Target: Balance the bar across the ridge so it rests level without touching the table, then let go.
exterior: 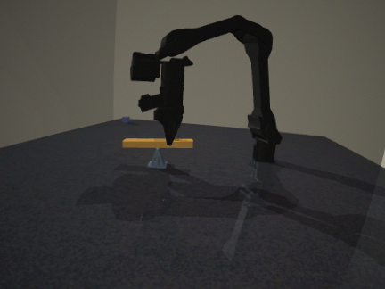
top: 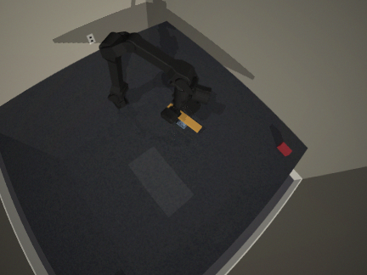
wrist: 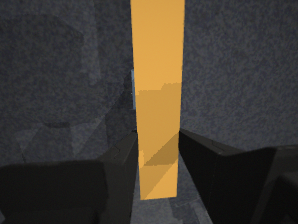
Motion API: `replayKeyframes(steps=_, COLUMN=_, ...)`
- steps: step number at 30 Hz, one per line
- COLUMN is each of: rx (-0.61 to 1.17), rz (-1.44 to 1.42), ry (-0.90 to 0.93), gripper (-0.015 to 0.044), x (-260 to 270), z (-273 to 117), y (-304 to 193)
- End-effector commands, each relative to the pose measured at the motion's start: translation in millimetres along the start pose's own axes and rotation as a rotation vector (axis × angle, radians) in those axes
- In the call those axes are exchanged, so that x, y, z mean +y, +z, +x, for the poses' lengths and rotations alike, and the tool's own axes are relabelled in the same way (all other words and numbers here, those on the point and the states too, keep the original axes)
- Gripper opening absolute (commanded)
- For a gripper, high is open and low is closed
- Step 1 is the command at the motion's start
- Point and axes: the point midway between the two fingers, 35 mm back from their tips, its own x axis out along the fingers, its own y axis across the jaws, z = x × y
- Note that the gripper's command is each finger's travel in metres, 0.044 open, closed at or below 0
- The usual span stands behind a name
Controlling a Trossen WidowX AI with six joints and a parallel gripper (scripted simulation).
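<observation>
Dark, finely speckled table top (exterior: 67,232), matte. Black angular arm (exterior: 260,89) reaching down over it. Flat orange bar (exterior: 147,143), long rectangular slab with smooth faces, lying level atop small grey-blue triangular ridge (exterior: 158,159), both ends off the table. Gripper (exterior: 169,142) clamped on bar, right of ridge. Small red cube (top: 284,148) near table edge, well apart.
</observation>
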Motion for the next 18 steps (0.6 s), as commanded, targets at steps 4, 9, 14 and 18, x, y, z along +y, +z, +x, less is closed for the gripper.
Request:
replayKeyframes(steps=4, rx=0.0, rz=0.006, ry=0.004, gripper=0.0, x=0.6, z=0.8, y=0.1)
replayKeyframes(steps=9, rx=0.0, rz=0.006, ry=0.004, gripper=0.0, x=0.6, z=1.1, y=0.1)
replayKeyframes(steps=14, rx=0.0, rz=0.006, ry=0.004, gripper=0.0, x=0.6, z=1.5, y=0.0)
replayKeyframes(steps=18, rx=0.0, rz=0.006, ry=0.004, gripper=0.0, x=0.5, z=1.8, y=-0.1)
